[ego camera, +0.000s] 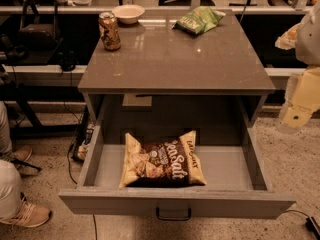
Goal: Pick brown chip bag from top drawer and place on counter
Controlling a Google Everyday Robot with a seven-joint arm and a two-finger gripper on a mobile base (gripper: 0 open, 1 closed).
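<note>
The brown chip bag (pixel 162 160) lies flat inside the open top drawer (pixel 175 201), left of its middle, with the white "Sea Salt" lettering facing up. The drawer is pulled fully out below the counter (pixel 175 59); its dark handle (pixel 173 215) is at the front middle. My arm with the gripper (pixel 296 115) hangs at the right edge of the view, beside the counter's right side, above and to the right of the drawer and well apart from the bag.
On the counter stand a soda can (pixel 109 31) at the back left, a white bowl (pixel 128 13) behind it and a green chip bag (pixel 199 20) at the back right. A person's legs and shoes (pixel 20 211) are at the left on the floor.
</note>
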